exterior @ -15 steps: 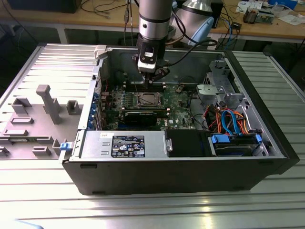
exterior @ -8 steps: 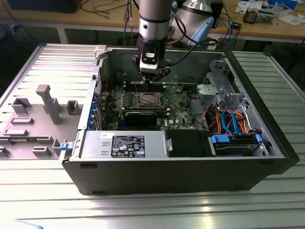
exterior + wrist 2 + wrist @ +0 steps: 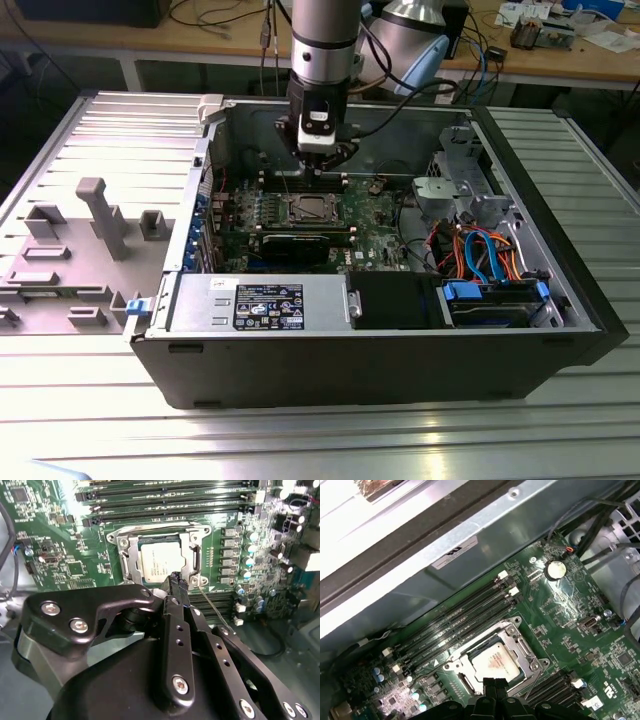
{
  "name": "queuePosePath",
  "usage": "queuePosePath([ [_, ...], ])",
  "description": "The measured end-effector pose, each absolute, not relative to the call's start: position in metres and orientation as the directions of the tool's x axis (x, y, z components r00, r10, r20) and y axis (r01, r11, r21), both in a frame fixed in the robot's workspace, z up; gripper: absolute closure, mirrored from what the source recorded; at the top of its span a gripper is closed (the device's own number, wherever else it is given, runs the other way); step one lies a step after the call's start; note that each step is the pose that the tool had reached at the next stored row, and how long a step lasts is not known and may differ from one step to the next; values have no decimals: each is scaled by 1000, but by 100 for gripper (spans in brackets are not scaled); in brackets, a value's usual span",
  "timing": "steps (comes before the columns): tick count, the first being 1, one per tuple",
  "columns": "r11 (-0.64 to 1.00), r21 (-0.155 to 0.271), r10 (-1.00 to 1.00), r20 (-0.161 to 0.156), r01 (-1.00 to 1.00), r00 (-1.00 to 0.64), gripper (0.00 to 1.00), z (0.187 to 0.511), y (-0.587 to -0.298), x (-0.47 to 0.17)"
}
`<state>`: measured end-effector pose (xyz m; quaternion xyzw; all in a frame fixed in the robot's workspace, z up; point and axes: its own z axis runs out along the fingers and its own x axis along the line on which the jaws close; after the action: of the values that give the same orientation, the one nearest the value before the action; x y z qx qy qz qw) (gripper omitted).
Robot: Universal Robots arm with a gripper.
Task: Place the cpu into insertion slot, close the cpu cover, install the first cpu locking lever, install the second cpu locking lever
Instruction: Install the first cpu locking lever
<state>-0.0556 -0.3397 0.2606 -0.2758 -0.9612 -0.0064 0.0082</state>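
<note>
The cpu (image 3: 159,565) lies silver side up in the insertion slot (image 3: 114,537) of the green motherboard (image 3: 65,540). The silver cpu cover (image 3: 131,562) lies flat around it, its window framing the chip. A thin wire locking lever (image 3: 212,607) runs out from the socket's corner. My gripper (image 3: 175,577) hangs just above the socket's edge, its black fingers shut together with nothing between them. In the first wrist view the fingertips of the gripper (image 3: 495,684) sit right beside the cpu (image 3: 495,662) and the cover (image 3: 522,642). In the exterior view the gripper (image 3: 318,168) hovers over the socket (image 3: 308,210).
Long black memory slots (image 3: 455,620) run beside the socket, near the case's back wall (image 3: 470,535). A black card (image 3: 295,245) lies in front of the socket. The power supply (image 3: 260,300), blue drive bay (image 3: 495,300) and coloured cables (image 3: 480,255) fill the case's front and right.
</note>
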Motion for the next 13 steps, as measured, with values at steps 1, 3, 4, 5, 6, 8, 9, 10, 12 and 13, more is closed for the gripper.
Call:
queuePosePath([
  [1,854,8,521,19,521,-854,89,261,-340,-56],
  [3,868,8,496,19,496,-868,89,260,-340,-56],
  [4,879,8,476,19,476,-879,89,260,-340,-56],
  [5,894,8,449,19,449,-893,89,260,-340,-56],
  [6,898,9,440,19,440,-898,89,261,-340,-56],
  [8,899,9,438,18,438,-899,89,262,-340,-56],
  [9,899,9,437,18,437,-899,89,262,-340,-56],
  [10,899,9,437,18,437,-899,89,262,-340,-56],
  [12,899,9,437,18,437,-899,89,262,-340,-56],
  [13,899,9,437,18,437,-899,89,262,-340,-56],
])
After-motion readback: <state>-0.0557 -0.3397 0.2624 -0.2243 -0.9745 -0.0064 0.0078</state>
